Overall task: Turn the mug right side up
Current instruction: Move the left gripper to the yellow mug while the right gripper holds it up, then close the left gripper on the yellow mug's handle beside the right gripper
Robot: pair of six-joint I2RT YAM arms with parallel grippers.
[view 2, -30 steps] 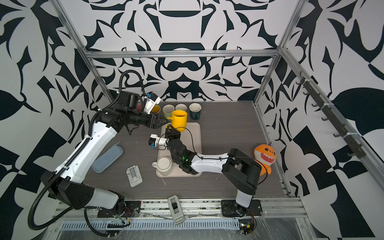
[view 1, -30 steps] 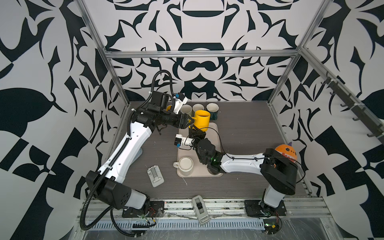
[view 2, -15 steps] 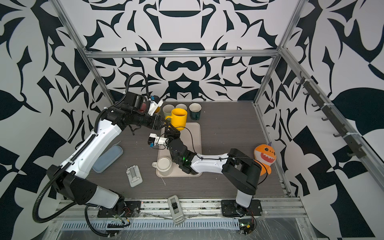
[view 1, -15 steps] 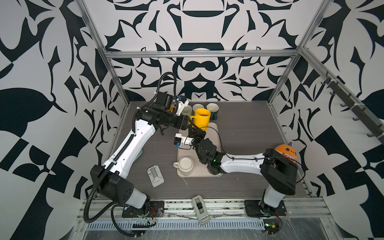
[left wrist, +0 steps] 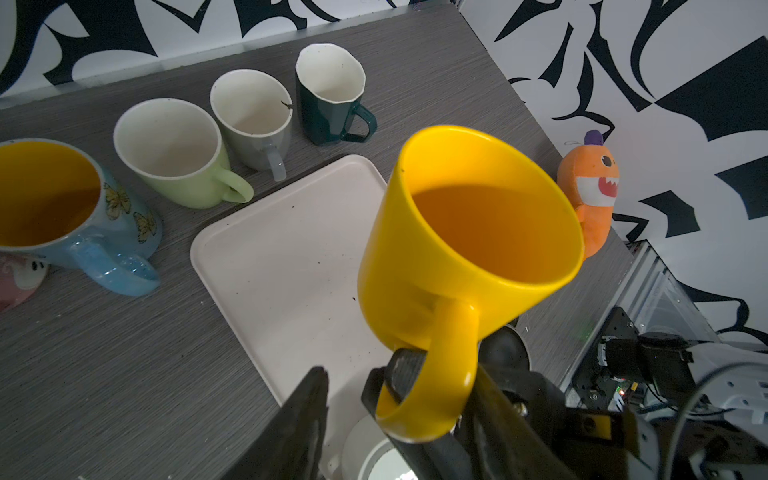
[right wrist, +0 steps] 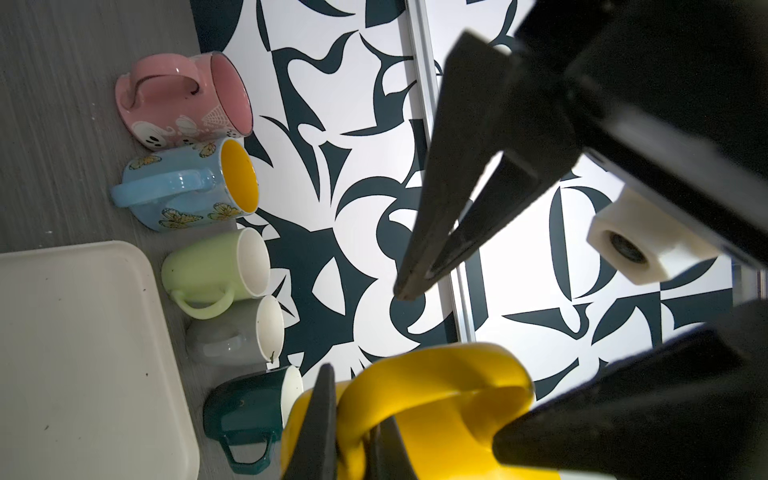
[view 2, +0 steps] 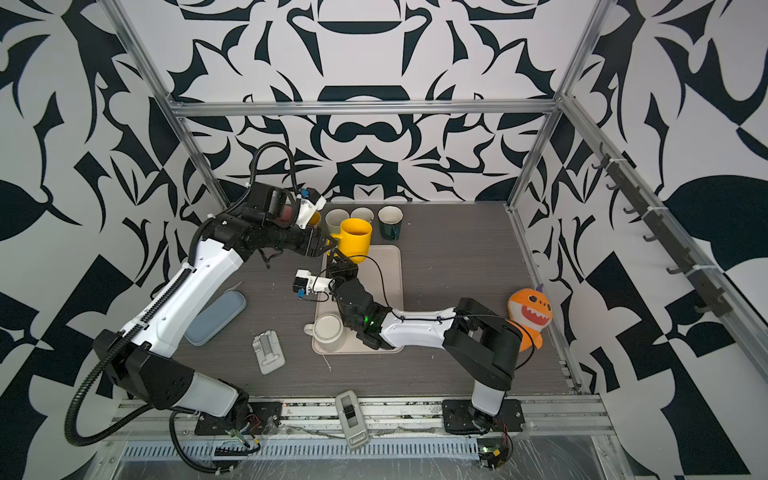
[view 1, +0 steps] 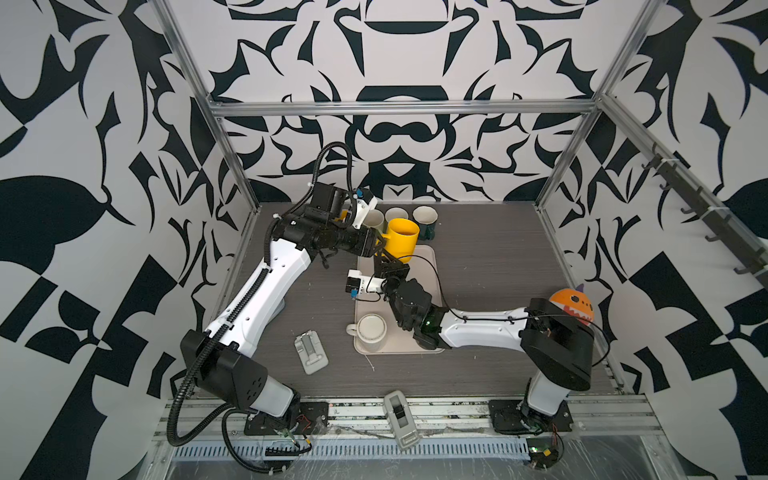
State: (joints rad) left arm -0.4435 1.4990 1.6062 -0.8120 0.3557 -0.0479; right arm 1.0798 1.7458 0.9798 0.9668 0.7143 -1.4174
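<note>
The yellow mug (view 1: 401, 241) (view 2: 355, 241) hangs in the air over the far end of the tray, mouth up and a little tilted, with its handle pointing left. From below, my right gripper (view 1: 388, 264) (right wrist: 353, 415) is shut on the lower part of the handle. My left gripper (view 1: 376, 245) (left wrist: 399, 386) reaches in from the left and stands open, one finger on each side of the handle. In the right wrist view those left fingers (right wrist: 440, 199) show wide apart around the mug (right wrist: 436, 415). The left wrist view looks down into the mug (left wrist: 478, 232).
A cream tray (view 1: 428, 266) lies mid-table with a white mug (view 1: 371, 330) at its near end, apparently bottom up. Several upright mugs line the back: blue (left wrist: 62, 208), green (left wrist: 174, 153), grey (left wrist: 253, 112), dark green (left wrist: 332, 95). An orange plush (view 1: 571, 303) sits right, a grey case (view 1: 311, 351) front left.
My left gripper has stayed at the mug's handle, and its jaws have narrowed somewhat. The right gripper and the yellow mug have stayed in place.
</note>
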